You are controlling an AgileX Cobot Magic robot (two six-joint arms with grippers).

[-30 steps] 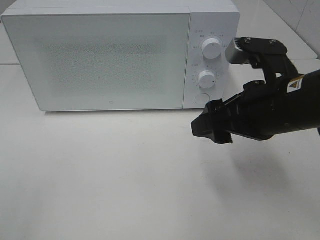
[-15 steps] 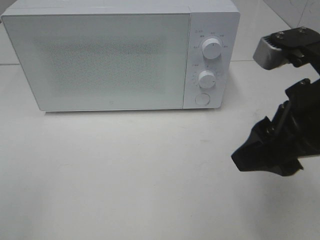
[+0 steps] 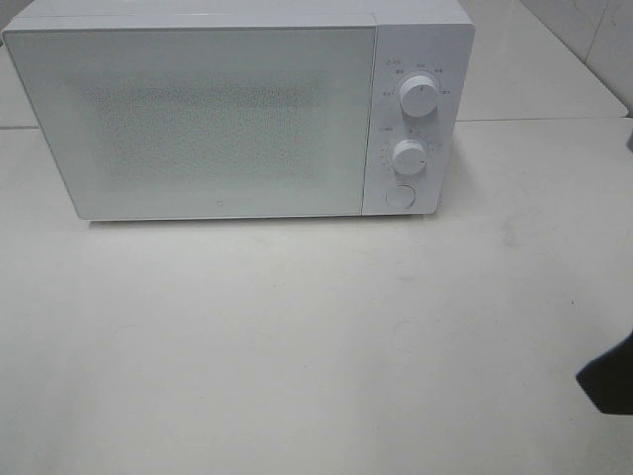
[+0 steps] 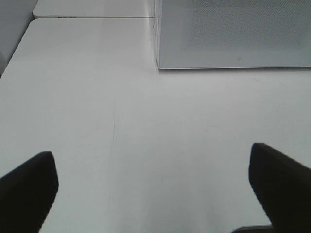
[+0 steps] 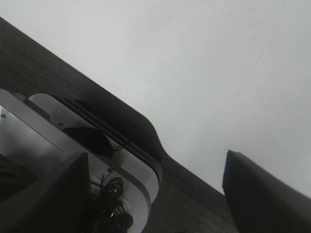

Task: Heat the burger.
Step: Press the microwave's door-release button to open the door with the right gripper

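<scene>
Matte black left gripper (image 4: 150, 151): two blunt-tipped, smooth fingers (image 4: 29, 189). Dark right gripper (image 5: 155, 154): matching wedge-shaped fingers (image 5: 262, 189); black arm fragment (image 3: 610, 383) at high view's edge

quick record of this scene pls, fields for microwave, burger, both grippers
microwave: white, at the back of the table
door: shut
controls: upper knob, lower knob, round button, all right of the door
burger: not visible in any view
left gripper: open, nothing between the fingers, over the table in front of the microwave
right gripper: open, nothing between the fingers, over the table's edge
</scene>
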